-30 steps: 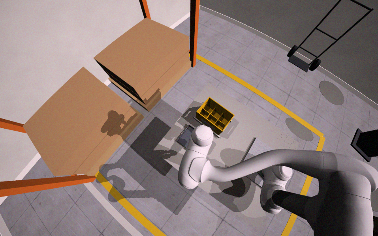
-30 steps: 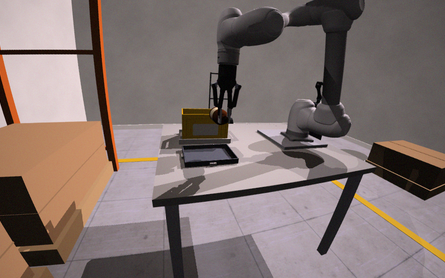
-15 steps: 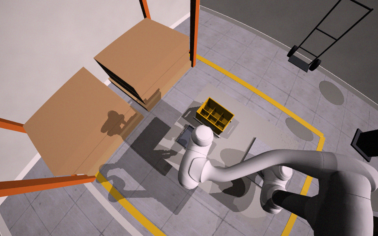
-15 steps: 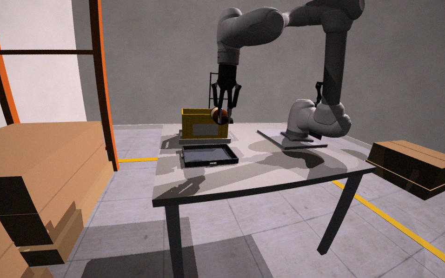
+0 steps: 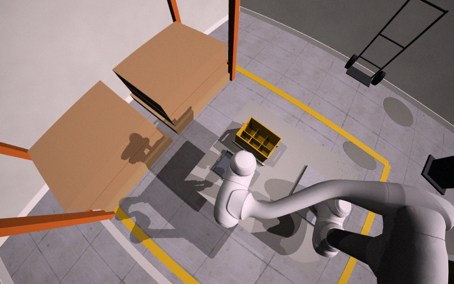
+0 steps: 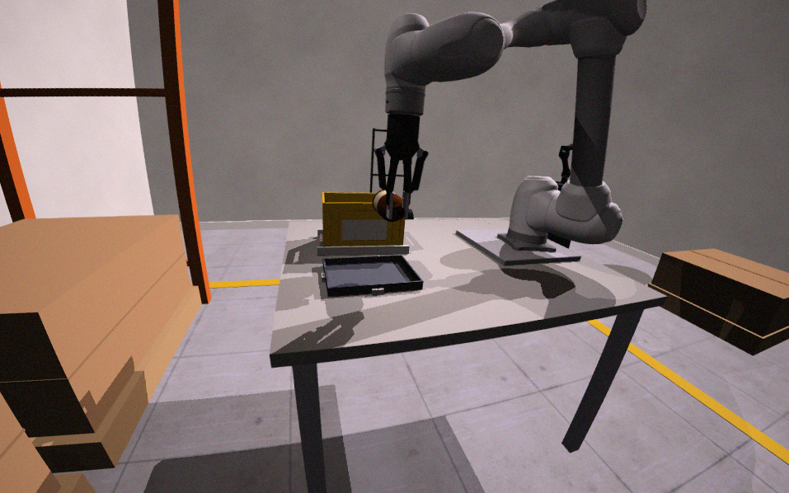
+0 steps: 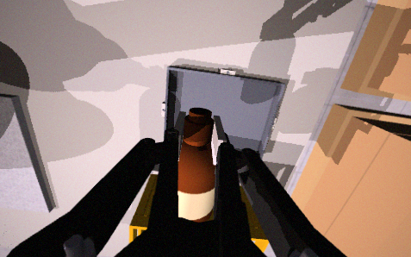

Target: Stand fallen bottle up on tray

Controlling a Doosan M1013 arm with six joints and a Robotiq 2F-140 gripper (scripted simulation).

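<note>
A brown bottle (image 6: 380,204) (image 7: 196,172) with a cream label is between the fingers of my gripper (image 6: 398,209) (image 7: 198,123), which is shut on it. The bottle is on its side in the air, its open neck pointing away from the crate. It hangs above the tray's crate side. The dark-rimmed tray (image 5: 222,165) (image 6: 363,275) (image 7: 219,90) has a blue-grey floor and holds nothing that I can see. The yellow crate (image 5: 256,153) (image 6: 333,220) (image 7: 146,207) stands beside it. The arm hides the gripper and bottle in the top view.
The crate has several compartments. A low grey strip (image 6: 363,250) lies between crate and tray. The arm's base plate (image 6: 547,257) is on the same table (image 6: 446,309). Large cardboard boxes (image 5: 98,141) (image 6: 78,263) and an orange rack (image 5: 234,42) (image 6: 185,152) stand beyond the table.
</note>
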